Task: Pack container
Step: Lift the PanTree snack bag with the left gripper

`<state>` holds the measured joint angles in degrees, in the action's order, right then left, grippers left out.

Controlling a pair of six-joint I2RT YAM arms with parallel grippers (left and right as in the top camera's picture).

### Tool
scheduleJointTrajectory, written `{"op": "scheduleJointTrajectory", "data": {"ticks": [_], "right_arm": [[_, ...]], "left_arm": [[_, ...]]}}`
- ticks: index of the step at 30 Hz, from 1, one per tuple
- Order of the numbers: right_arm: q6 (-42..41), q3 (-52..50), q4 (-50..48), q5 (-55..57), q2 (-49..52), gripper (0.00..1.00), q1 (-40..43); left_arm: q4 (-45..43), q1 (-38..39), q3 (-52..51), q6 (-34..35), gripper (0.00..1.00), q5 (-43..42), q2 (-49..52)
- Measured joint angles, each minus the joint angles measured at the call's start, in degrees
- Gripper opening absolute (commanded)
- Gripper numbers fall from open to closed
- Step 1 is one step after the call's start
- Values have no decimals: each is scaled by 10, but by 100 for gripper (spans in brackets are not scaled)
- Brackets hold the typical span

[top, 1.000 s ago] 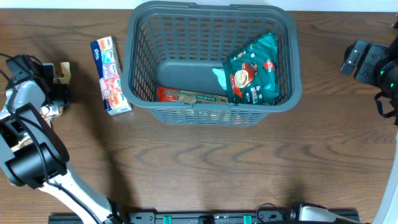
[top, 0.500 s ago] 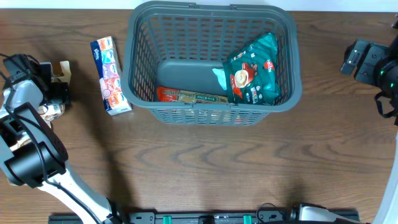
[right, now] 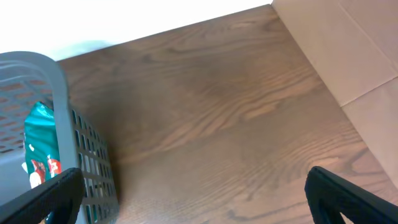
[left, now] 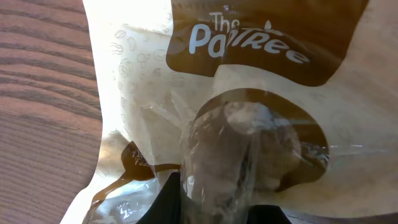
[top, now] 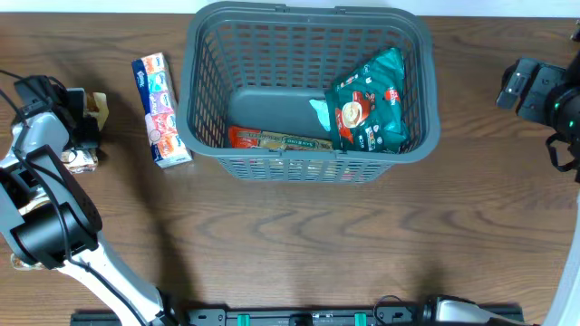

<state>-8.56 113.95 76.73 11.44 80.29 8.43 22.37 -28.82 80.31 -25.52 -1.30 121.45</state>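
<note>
Wooden table (top: 299,235): left gripper (top: 83,134) clamps a cream snack packet (left: 261,93); container (top: 308,45), well to its right, holds a green bag (top: 367,104) and red bar (top: 272,139). Colourful pack (top: 161,110) between them waits. Right gripper (right: 193,199) gapes empty.

Bag (top: 367,107) and packet (top: 272,139) in the basket (top: 201,91), carton (top: 160,110) just left of it, pouch (top: 95,106) farther left.
</note>
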Motion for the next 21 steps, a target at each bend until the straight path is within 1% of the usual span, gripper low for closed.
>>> {"op": "scheduleJointTrajectory", "data": {"ticks": [11,21], "right_arm": [[0,0,0,0,0,99,0],[0,0,0,0,0,99,0]], "left_arm": [[8,-1,-4,0,6,6,-14],[41,-7,-42,1,6,26,-83]]}}
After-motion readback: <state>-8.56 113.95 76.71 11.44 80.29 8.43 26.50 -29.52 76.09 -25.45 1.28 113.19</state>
